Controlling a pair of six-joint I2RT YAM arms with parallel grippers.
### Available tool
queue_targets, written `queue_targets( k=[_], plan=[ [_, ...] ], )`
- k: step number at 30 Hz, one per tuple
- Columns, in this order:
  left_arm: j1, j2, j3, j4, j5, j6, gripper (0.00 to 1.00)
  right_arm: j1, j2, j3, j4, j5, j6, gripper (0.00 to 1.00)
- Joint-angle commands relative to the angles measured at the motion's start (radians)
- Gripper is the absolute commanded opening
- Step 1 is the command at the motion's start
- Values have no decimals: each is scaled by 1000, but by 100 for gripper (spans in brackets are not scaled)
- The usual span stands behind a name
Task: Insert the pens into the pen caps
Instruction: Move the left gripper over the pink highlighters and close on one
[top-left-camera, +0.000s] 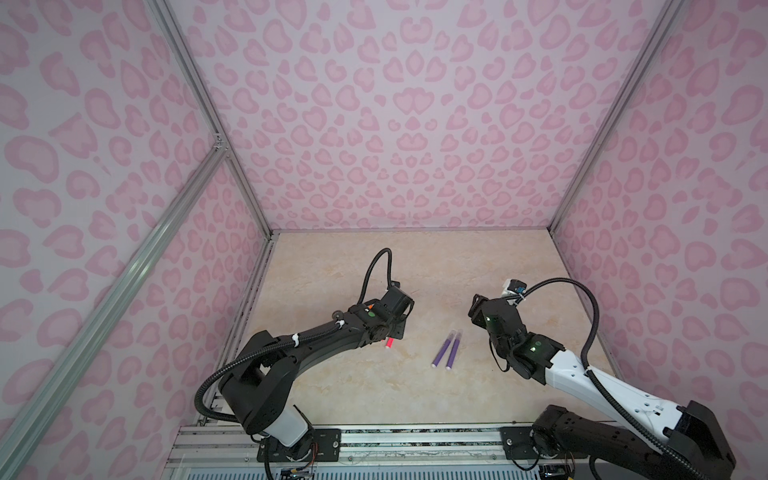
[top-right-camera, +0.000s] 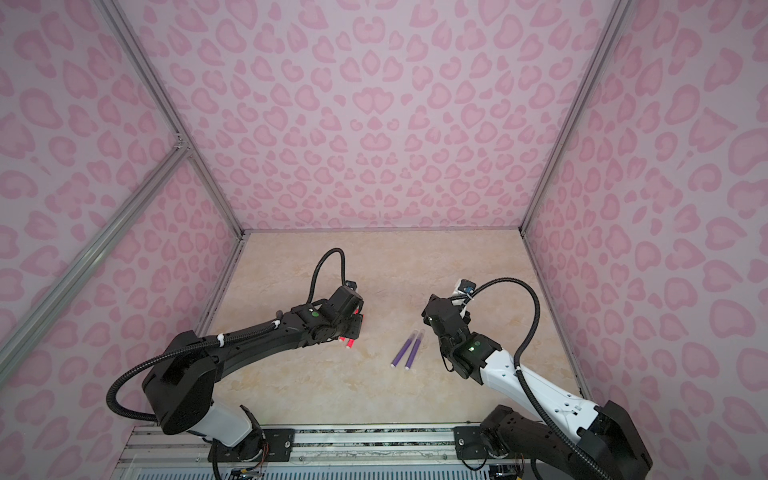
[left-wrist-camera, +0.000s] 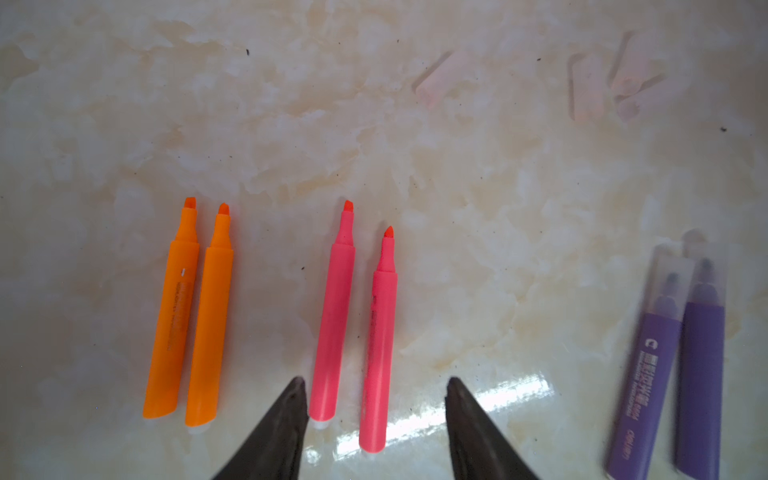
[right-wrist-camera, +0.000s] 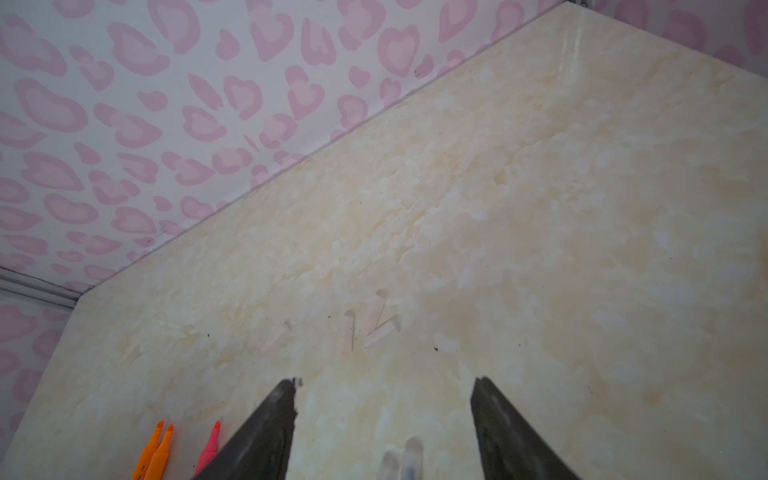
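Two grippers, both empty | left gripper part-open astride the pink pens' butt ends, seemingly lining up a pick | right gripper spread, hovering near purple pens | these lie right of the pink pens, tips inside fitted caps | orange pens on the opposite side, bare | four loose caps beyond the pink pens' tips, hollow

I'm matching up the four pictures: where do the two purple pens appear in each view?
Top view: purple pens in the middle of the table.
Top view: same spot.
Left wrist view: beside the pink pens.
Right wrist view: only their capped ends, between the fingers of the right gripper.
Shared landmark: the pink pens.
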Motion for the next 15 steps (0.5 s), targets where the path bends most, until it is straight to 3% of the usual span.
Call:
queue_targets(
  k=[1,15],
  plan=[
    [1,40,26,-25,54,-14,53,1,23,28,-3,-6,-11,68],
    [6,144,67,-73,65,-12,43,1,65,46,22,-48,-22,68]
  ],
)
